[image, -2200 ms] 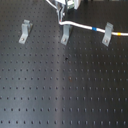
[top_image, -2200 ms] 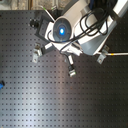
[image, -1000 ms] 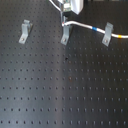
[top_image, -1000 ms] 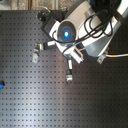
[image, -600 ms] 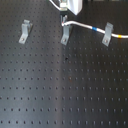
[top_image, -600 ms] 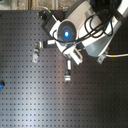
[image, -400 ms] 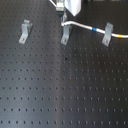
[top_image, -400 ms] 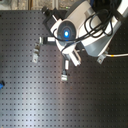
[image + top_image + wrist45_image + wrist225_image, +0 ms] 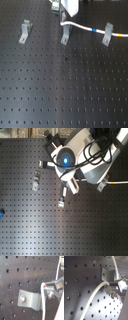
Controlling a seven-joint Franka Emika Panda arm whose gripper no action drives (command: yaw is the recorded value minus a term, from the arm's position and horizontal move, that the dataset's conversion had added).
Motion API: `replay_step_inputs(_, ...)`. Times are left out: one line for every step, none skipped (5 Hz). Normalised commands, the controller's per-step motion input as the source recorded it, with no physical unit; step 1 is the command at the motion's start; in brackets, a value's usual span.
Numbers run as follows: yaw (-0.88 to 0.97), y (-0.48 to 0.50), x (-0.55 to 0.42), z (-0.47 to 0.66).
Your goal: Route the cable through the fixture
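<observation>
The gripper (image 9: 64, 11) hung at the top edge of the first exterior view, directly above the middle bracket (image 9: 65, 34), with the white cable (image 9: 82, 26) coming out from under it. In the second wrist view the metal fingers (image 9: 115, 285) were pinched on the cable (image 9: 95, 296), which curved away from them across the black perforated board (image 9: 79, 278) and also ran on past a bracket (image 9: 107, 274) lying just beyond the fingertips. In the first wrist view the cable (image 9: 42, 299) passed down along the bracket's raised end, close against it; whether it sat inside the clip could not be told.

From the gripper the cable ran away to the first exterior view's right, its blue band (image 9: 96, 30) about midway to the right bracket (image 9: 107, 35), where the cord met the clip, and a yellow band (image 9: 121, 35) lay just beyond that. A third bracket (image 9: 24, 31) stood well apart on the gripper's other side, with no cord near it.

In the second exterior view the arm's white body (image 9: 75, 155) covered the gripper itself, so the fingers were hidden there; two brackets (image 9: 36, 180) (image 9: 62, 196) showed beside and below it
</observation>
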Motion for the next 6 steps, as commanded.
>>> replay_step_inputs(0.29,-0.333,0.193,0.0)
replay_step_inputs(0.08,-0.366,0.22,0.26)
replay_step_inputs(0.03,-0.137,0.071,0.17)
replay_step_inputs(-0.02,-0.102,-0.186,0.05)
replay_step_inputs(-0.48,-0.001,-0.3,0.0)
replay_step_inputs(-0.65,-0.038,-0.453,-0.03)
